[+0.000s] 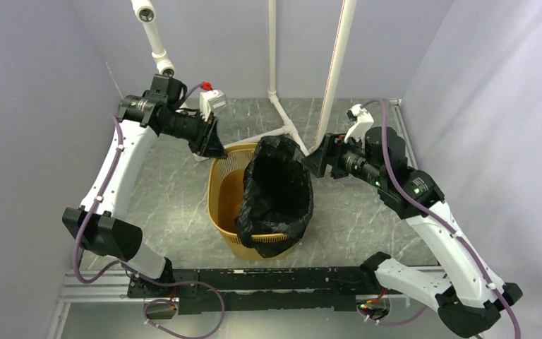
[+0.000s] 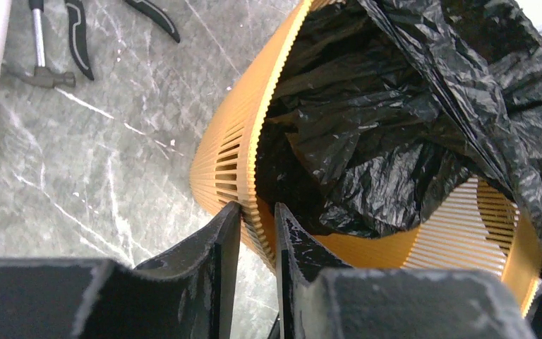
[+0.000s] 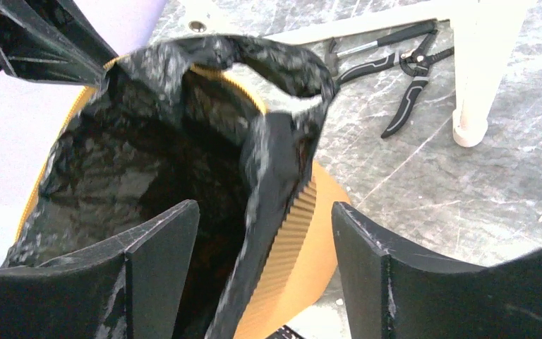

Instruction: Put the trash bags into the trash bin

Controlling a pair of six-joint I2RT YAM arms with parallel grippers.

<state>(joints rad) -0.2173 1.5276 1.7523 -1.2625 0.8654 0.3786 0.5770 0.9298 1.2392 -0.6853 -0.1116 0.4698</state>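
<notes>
At the middle of the grey surface (image 1: 162, 205) the trash bin (image 1: 220, 194) stands, the black trash bag (image 1: 279, 187) draped inside over its right side; the left hand (image 2: 256, 209) pinches the bin's rim wall, while the right hand (image 3: 265, 206) gapes wide astride the bag's edge, gripping nothing

Everything crowds around the middle here!
The yellow-orange slitted plastic trash bin (image 1: 227, 189) sits mid grey marbled bench (image 1: 169, 191), between the arms. The crinkled black plastic trash bag (image 1: 279, 187) is inside on the right, draped over the right and near rim. The left tool (image 1: 212, 146) straddles the far-left rim, and the right tool (image 1: 310, 161) straddles the bagged far-right rim. Behind lie black-handled pliers (image 3: 409, 78) and a steel hammer (image 2: 39, 49).
</notes>
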